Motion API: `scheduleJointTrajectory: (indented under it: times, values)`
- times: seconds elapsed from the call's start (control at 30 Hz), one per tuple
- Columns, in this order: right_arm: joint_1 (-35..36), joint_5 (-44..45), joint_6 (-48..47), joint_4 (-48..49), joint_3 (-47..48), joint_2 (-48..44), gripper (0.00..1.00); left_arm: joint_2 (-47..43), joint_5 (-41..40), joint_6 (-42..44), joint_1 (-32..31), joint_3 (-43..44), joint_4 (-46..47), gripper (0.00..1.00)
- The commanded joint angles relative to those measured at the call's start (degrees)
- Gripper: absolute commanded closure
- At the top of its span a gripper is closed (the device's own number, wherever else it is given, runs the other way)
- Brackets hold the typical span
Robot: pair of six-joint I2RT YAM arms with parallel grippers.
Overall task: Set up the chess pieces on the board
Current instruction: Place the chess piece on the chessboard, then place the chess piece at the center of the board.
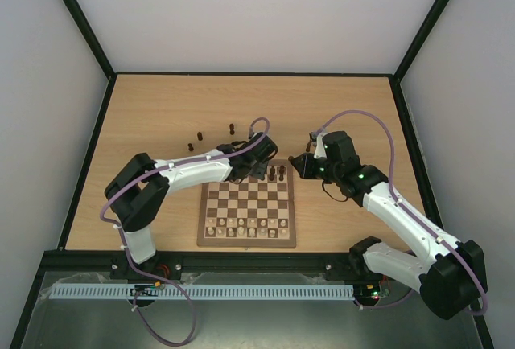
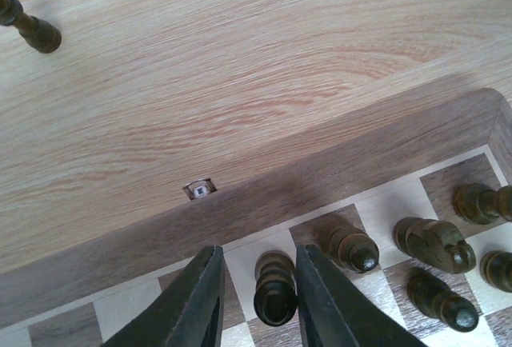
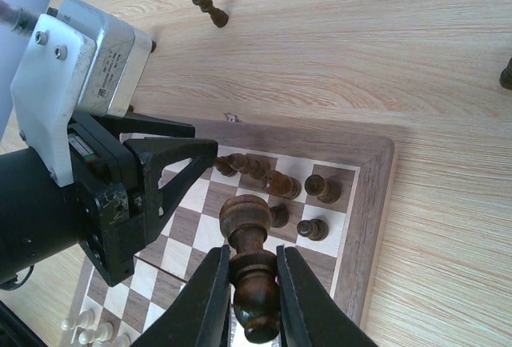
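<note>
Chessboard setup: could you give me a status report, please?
Left gripper open astride a dark piece on the board, far row. Right gripper shut on a second dark piece, nearby. Left gripper crowds that row; loose pieces on table.

Light wood tabletop (image 1: pixel 161 116), pale cream chessmen (image 1: pixel 245 225)

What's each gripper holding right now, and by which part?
Right gripper clamps a dark chess piece around its middle. Left gripper straddles a standing piece, gap showing, apparently not gripping.

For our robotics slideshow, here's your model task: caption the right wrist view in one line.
Right gripper holds a dark chess piece close to the board, where other dark pieces already stand.
</note>
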Motion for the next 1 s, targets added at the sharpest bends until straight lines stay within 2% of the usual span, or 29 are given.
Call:
scheduleJointTrajectory:
  times: [0.0, 0.2, 0.43, 0.7, 0.97]
  values:
    - [-0.19, -1.16, -0.92, -0.66, -0.52, -1.24, 0.89, -1.61, -1.49, -0.58, 0.34, -0.58, 0.05, 0.69]
    - [-0.17, -2.26, -1.0, -1.17, 0.2, -1.33, 0.89, -5.15, -2.49, 0.05, 0.57, 1.36, -1.22, 0.53]
    - [-0.17, -7.4, -1.3, -0.78, 0.7, -0.33, 0.89, -11.82, -2.65, -0.5, 1.27, 0.3, -2.05, 0.44]
    - [1.02, -21.2, -2.13, -1.61, 3.87, 4.01, 0.86, -21.36, -0.01, -2.17, 2.74, -4.61, -2.07, 0.39]
    - [5.35, -24.49, -1.71, -3.63, 8.7, 8.59, 0.85, -28.25, 3.57, -3.08, 4.9, -9.47, -1.31, 0.38]
